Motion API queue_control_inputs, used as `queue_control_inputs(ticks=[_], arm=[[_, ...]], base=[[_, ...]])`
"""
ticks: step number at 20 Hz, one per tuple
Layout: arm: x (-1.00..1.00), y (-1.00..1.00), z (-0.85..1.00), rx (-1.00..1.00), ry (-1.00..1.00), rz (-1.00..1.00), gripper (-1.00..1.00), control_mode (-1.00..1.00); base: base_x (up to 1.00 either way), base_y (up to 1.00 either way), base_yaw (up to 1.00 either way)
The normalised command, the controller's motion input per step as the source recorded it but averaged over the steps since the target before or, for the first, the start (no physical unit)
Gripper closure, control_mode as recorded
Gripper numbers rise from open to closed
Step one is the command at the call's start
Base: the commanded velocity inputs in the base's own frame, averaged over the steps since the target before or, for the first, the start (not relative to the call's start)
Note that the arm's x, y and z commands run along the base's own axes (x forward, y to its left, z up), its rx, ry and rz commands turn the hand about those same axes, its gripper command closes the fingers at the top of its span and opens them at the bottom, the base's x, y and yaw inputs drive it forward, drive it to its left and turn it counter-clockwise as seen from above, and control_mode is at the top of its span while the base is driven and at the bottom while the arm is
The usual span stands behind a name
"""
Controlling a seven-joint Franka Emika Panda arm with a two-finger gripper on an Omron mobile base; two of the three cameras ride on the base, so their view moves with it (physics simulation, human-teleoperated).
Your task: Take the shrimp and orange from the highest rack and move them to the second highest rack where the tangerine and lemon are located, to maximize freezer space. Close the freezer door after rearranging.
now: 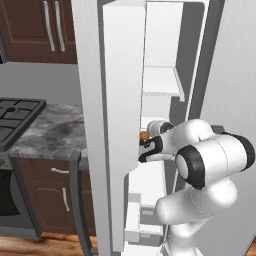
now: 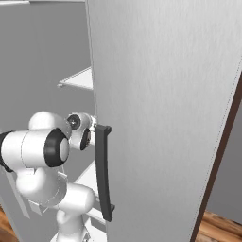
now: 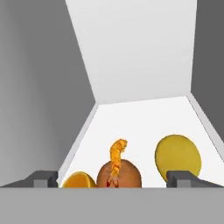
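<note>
Risk first, in the left base view: the arm reaches through the gap beside the open freezer door, and the end effector sits low inside the compartment with a spot of orange fruit just above it. The wrist is close to the door's inner edge, so a wide swing on the way out could catch it.

In the right base view, the door's outer face and its dark handle stand just beside the wrist. A white shelf shows higher up. Pushing the door shut while the arm is inside would jam it.

The hand view looks along a white rack. The end effector is released, its tips spread wide and gripping nothing. Between them, the shrimp stands upright against a brownish-orange round fruit, probably the tangerine, though the crop makes that uncertain. A brighter orange lies touching its left side, and the lemon lies apart to the right. All sit near the rack's front. A careless pull-back could tip the shrimp or roll the fruit over the edge.
</note>
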Motion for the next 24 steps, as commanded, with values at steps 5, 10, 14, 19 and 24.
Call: queue_control_inputs(ticks=[5, 10, 14, 19, 24], arm=[[-0.78, 0.0, 0.46, 0.0, -0.07, 0.0, -1.0, -1.0], [-0.63, 0.0, 0.83, 0.17, 0.02, 0.0, -1.0, -1.0], [-0.55, 0.0, 0.89, 0.19, 0.07, 0.0, -1.0, -1.0], [-0.64, -0.02, 0.61, 0.15, 0.13, -0.01, -1.0, -1.0], [-0.71, 0.0, 0.42, 0.04, 0.21, -0.01, -1.0, -1.0]], base=[[0.0, 0.0, 0.0], [0.0, 0.0, 0.0], [0.0, 0.0, 0.0], [0.0, 0.0, 0.0], [0.0, 0.0, 0.0]])
